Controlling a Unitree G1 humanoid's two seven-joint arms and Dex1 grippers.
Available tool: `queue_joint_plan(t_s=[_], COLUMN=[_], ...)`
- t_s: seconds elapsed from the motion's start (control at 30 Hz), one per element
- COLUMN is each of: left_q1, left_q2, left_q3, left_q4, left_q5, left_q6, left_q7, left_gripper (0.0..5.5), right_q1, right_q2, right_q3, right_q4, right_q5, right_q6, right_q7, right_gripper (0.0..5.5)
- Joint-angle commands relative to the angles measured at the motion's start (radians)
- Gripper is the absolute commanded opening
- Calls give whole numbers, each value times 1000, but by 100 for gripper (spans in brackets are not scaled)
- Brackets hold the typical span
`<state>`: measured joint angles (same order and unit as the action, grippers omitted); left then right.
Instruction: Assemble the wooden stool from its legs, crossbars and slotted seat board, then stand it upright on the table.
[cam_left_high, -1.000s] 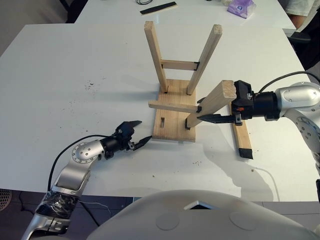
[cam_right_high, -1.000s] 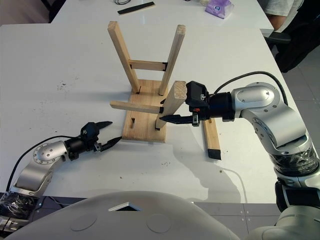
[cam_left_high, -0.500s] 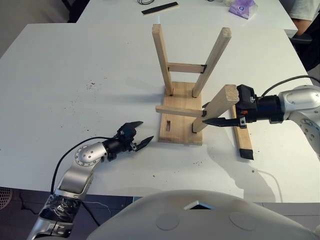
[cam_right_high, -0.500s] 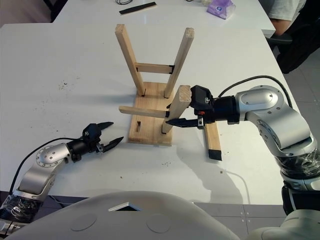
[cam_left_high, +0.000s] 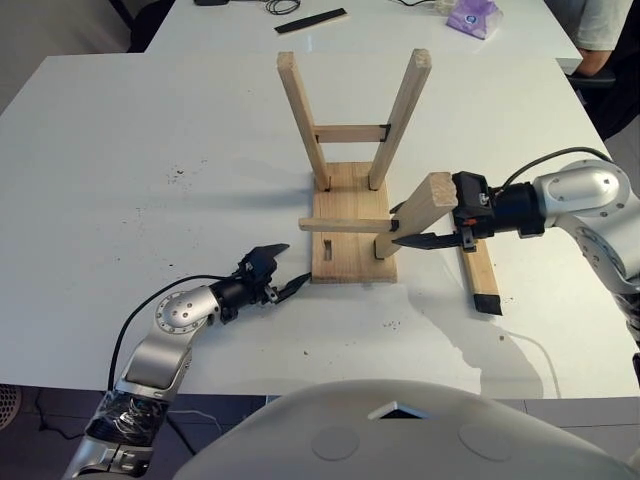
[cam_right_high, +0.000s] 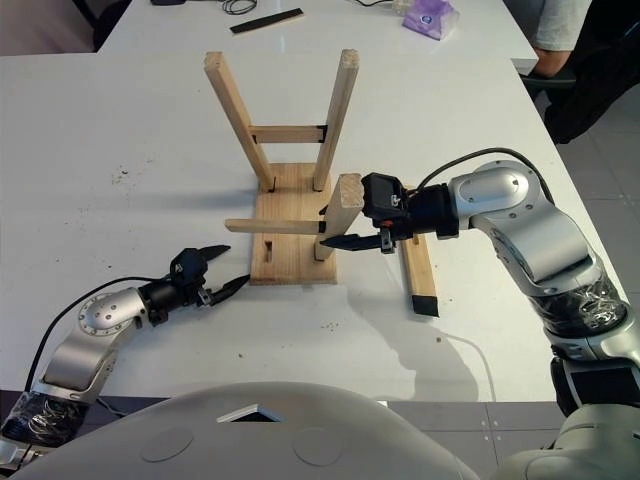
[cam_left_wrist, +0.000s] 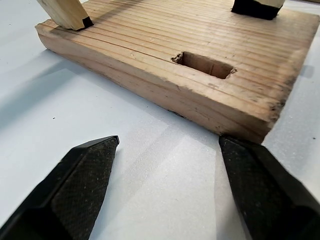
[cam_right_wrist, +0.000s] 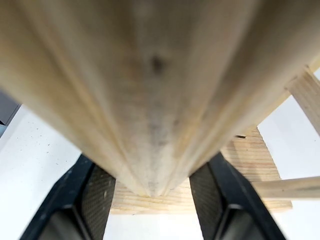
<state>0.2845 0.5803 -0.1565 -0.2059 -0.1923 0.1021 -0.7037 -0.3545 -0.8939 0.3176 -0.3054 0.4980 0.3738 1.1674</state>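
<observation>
The slotted seat board (cam_left_high: 350, 235) lies flat mid-table, with two legs (cam_left_high: 302, 120) standing in its far slots, joined by a crossbar (cam_left_high: 350, 132). My right gripper (cam_left_high: 425, 237) is shut on a third leg (cam_left_high: 418, 205), which leans with its foot at the board's near right slot. A thin crossbar (cam_left_high: 340, 224) sticks out leftward from that leg. The fourth leg (cam_left_high: 480, 275) lies loose on the table, right of the board. My left gripper (cam_left_high: 275, 272) rests open at the board's near left corner, its fingers (cam_left_wrist: 75, 190) just short of the edge, by an empty slot (cam_left_wrist: 205, 64).
A black strip (cam_left_high: 312, 20) and a purple packet (cam_left_high: 470, 16) lie at the table's far side. Dark specks (cam_left_high: 180, 172) dot the left of the table (cam_left_high: 120, 150). The table's front edge runs under my left arm.
The head camera has shifted, so the whole scene sits differently in the picture. Relative to the board, both grippers and the held leg stay about where they were.
</observation>
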Motion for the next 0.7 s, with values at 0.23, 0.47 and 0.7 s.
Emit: queue_joint_plan(t_s=[0.23,0.47,0.7], left_q1=[-45,-49,-63], left_q2=[-7,-17,-23], left_q3=[-19,-30,-27], left_q4=[19,30,40], left_q5=[24,38,39], left_q6=[35,26,19], left_q7=[-20,-25,-21], left_gripper=[375,375,375], right_q1=[-126,-120,-56], right_q2=[96,143,74], right_q3=[280,363,384], right_q4=[390,505,430], right_q5=[-225,-290,-299], right_q6=[74,14,-42], right_q7=[140,148,184], right_gripper=[203,203,203])
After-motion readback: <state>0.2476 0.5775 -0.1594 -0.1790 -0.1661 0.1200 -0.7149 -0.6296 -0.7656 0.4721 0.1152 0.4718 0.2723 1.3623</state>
